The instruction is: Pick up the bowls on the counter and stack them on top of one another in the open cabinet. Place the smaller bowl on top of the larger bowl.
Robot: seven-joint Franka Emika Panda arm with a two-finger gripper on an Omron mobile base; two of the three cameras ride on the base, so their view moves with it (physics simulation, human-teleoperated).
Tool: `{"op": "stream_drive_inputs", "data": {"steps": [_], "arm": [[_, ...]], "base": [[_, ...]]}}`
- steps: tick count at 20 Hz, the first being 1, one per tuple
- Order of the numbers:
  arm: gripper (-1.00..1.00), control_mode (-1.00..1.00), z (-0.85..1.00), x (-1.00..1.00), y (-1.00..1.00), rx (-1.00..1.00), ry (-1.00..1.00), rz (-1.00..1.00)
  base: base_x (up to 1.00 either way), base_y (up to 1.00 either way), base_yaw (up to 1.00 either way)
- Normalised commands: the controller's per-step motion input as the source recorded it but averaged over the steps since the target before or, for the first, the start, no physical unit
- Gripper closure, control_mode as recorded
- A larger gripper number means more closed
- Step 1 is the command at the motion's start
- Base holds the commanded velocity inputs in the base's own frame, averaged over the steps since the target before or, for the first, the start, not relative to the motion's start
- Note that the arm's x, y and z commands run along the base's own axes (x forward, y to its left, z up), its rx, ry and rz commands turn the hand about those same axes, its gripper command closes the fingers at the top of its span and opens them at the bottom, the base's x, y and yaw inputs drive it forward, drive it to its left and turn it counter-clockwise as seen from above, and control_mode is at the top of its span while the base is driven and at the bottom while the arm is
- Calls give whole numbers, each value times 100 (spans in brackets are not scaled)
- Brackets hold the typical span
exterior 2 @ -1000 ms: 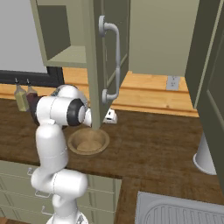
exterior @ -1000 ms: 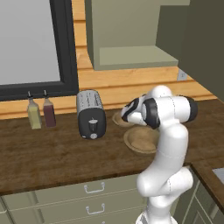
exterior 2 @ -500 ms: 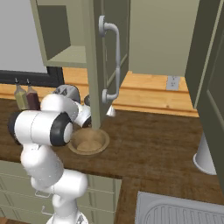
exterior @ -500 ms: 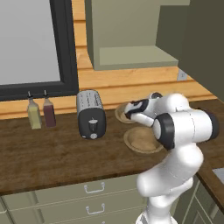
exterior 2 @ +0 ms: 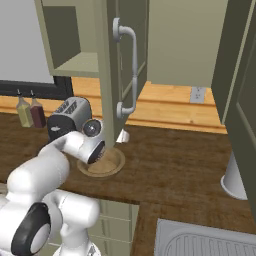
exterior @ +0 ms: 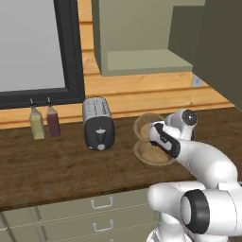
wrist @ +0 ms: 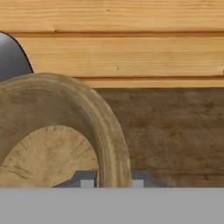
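The smaller bowl (exterior: 142,124) is held tipped up above the back of the counter (exterior: 61,165), to the right of the toaster. In the hand view the bowl (wrist: 57,153) shows its grainy inside, with its thick rim running down between my fingertips. My gripper (exterior: 152,134) (wrist: 113,183) is shut on that rim at the bowl's right side. Just in front lies the larger bowl (exterior: 149,157) (exterior 2: 107,165), flat on the counter and partly behind my forearm. The open cabinet (exterior: 142,61) hangs above, and its floor is bare.
A dark toaster (exterior: 98,124) (exterior 2: 67,117) stands left of the bowls, and two bottles (exterior: 45,123) stand further left by the window. The cabinet's open door (exterior 2: 107,75) juts out over the bowls. A sink (exterior 2: 210,242) lies at the right, and pale drawers (exterior: 94,208) run below.
My elbow has swung down and forward to the lower right. The hand stayed at the smaller bowl, which now looks tipped up off the counter.
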Motion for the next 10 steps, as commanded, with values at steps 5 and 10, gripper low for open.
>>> {"op": "stream_drive_inputs", "data": {"steps": [5,10], "arm": [[100,-100,17,-48,-2,-5,22,-1],[100,-100,-45,-37,-9,-4,9,0]], "base": [[0,0,0],[0,0,0]]}}
